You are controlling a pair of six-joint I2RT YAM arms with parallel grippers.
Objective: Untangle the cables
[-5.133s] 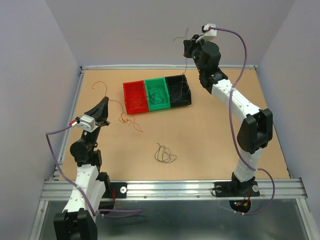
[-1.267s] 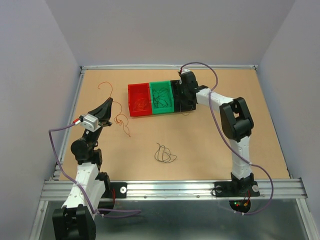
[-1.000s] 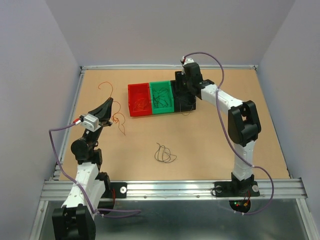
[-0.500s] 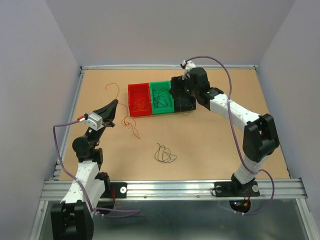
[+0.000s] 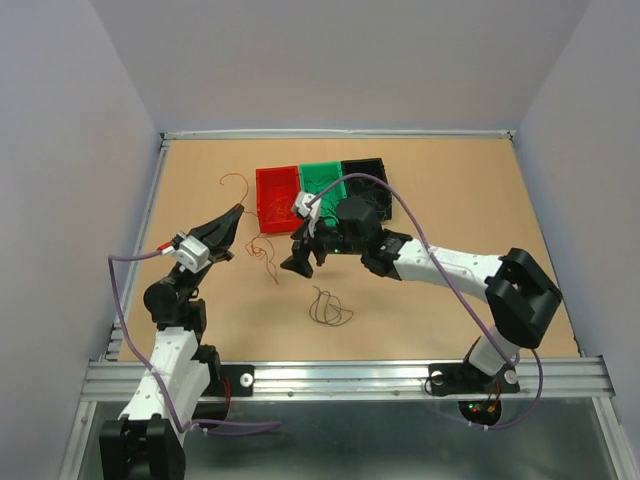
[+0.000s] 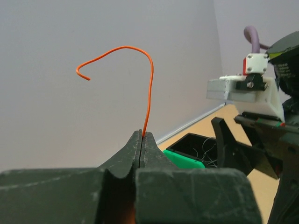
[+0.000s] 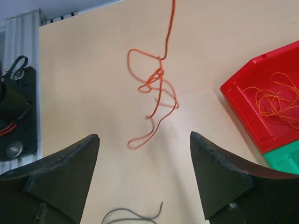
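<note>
1. One view, the left wrist, shows the left tool (image 6: 141,140) pinching an orange cable (image 6: 150,84).
2. Right wrist view: right tool (image 7: 144,140) spread apart, that cable hanging tangled.
3. Top view: dark cable (image 5: 328,308) on tabletop (image 5: 450,200).

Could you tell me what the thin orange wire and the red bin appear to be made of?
Thin orange curly wire: probably plastic-insulated metal, smooth; it holds its hooked curve unsupported. Red rectangular bin: likely moulded plastic, uniform colour, soft sheen.

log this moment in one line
left jaws: shut on orange cable | right jaws: open, facing its hanging tangle | dark cable: loose on table
</note>
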